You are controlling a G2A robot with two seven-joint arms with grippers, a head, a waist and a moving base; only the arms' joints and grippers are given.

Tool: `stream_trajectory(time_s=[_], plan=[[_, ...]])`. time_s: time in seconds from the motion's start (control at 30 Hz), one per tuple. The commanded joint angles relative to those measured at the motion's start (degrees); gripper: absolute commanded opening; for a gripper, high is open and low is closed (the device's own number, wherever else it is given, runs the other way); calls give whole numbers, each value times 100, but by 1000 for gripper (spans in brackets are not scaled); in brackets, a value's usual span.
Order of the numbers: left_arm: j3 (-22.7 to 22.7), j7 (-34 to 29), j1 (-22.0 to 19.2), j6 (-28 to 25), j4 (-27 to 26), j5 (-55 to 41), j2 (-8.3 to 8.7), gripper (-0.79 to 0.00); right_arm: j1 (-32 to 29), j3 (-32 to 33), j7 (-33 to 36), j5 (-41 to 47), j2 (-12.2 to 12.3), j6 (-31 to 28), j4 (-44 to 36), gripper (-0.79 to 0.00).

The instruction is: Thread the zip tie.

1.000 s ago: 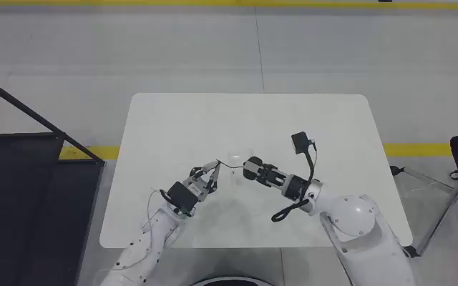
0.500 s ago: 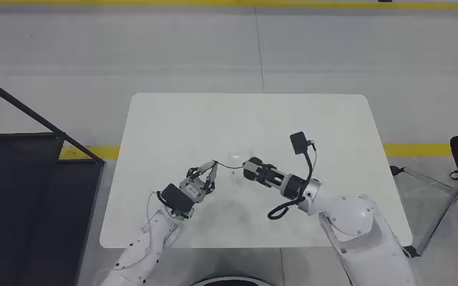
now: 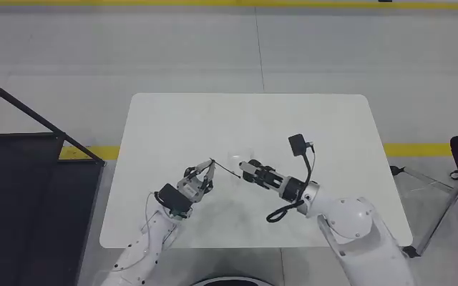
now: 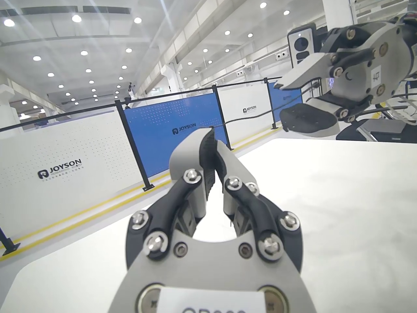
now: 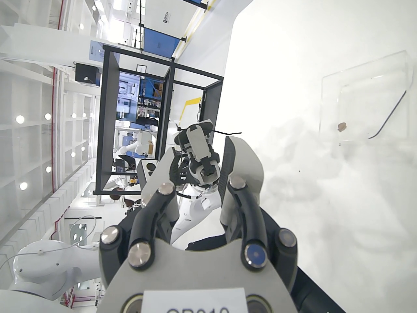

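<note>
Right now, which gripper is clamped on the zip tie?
The left gripper: it is shut on the zip tie. The right gripper stands open, with the tie's free end only pointing toward its fingers.

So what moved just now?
Both arms slid slightly toward the robot's left, the left gripper carrying the zip tie along. It still grips the tie, whose free end only points toward the open right gripper fingers. The table is unchanged.

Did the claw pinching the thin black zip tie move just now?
Yes. The left claw slid a little toward the white table's left edge.
</note>
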Motion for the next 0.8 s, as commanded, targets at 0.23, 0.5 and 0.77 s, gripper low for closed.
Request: stream_trajectory(time_s=[0.23,0.5,0.77], plan=[[15,-102,-19,153,7,61,-16,-785,-403,112,-81,5,32,-632,-101,-477],[44,-139,-88,162,62,71,-34,-785,-546,28,-292,-66,22,-928,-90,-523],[70,-198,-137,143,94,110,-45,-785,-385,-121,-351,-119,-7,-801,2,-526]])
